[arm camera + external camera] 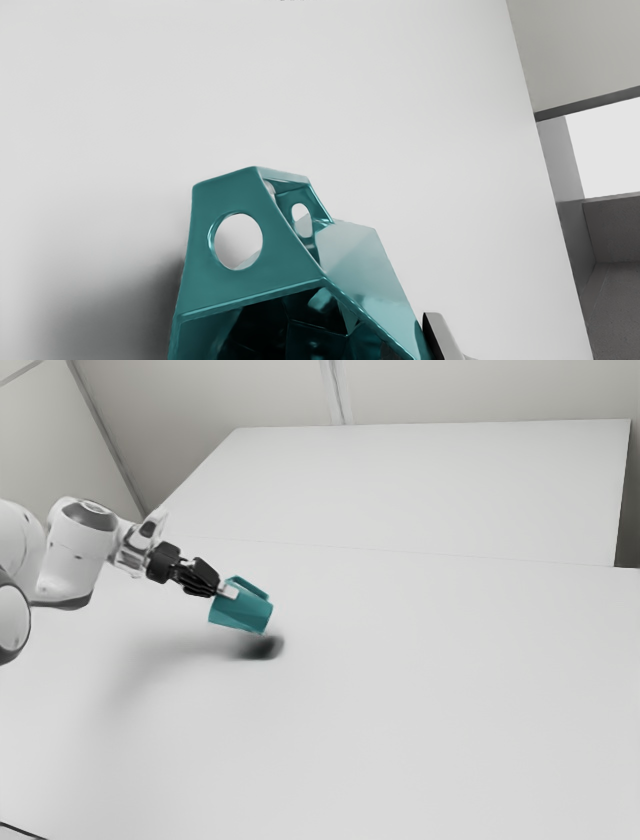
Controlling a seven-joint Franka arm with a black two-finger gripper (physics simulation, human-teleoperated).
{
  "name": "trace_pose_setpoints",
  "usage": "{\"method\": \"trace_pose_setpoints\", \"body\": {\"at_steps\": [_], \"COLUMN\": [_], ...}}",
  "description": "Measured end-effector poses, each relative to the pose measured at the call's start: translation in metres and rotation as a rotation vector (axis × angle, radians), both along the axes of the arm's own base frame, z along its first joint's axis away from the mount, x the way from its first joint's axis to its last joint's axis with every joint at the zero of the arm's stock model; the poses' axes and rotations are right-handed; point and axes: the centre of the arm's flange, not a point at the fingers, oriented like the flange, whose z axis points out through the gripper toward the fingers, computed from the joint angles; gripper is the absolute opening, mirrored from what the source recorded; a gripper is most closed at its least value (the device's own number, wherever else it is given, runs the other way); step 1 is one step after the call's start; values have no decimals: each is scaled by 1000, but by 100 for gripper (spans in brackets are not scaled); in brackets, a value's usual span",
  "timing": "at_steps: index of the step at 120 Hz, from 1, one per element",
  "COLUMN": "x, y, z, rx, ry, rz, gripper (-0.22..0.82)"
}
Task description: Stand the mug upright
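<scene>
At centre-left of frame, my black two-finger gripper (228, 591) is clamping the faceted teal mug (240, 613) by its wall, likely soundest (I am expecting light, rigid, slippery handling).

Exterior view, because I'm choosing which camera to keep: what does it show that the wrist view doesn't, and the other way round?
Exterior view's own: the arm's white links and the black body of the tool.

Wrist view's own: the dark inside of the mug and the round holes through its handle.

Shared: the teal mug with its handle, the white table and a dark shadow.
</scene>
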Motion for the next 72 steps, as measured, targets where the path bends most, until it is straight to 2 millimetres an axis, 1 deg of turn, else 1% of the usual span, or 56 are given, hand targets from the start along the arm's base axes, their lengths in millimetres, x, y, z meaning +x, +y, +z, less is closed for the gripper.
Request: {"method": "trace_pose_setpoints", "body": {"at_steps": [9, 17, 22, 29, 37, 54, 65, 72], "x": [-2, 1, 4, 9, 12, 19, 24, 26], "y": [-5, -15, -26, -44, -58, -71, -84, -92], "z": [23, 39, 50, 59, 69, 76, 75, 70], "rx": [79, 186, 269, 395, 542, 765, 845, 872], "ry": [-12, -14, -16, -16, -14, 5, 5, 8], "rz": [-39, -88, -127, -182, -223, -223, -193, -167], "gripper": [-17, -17, -18, -18, -18, -18, -18, -18]}}
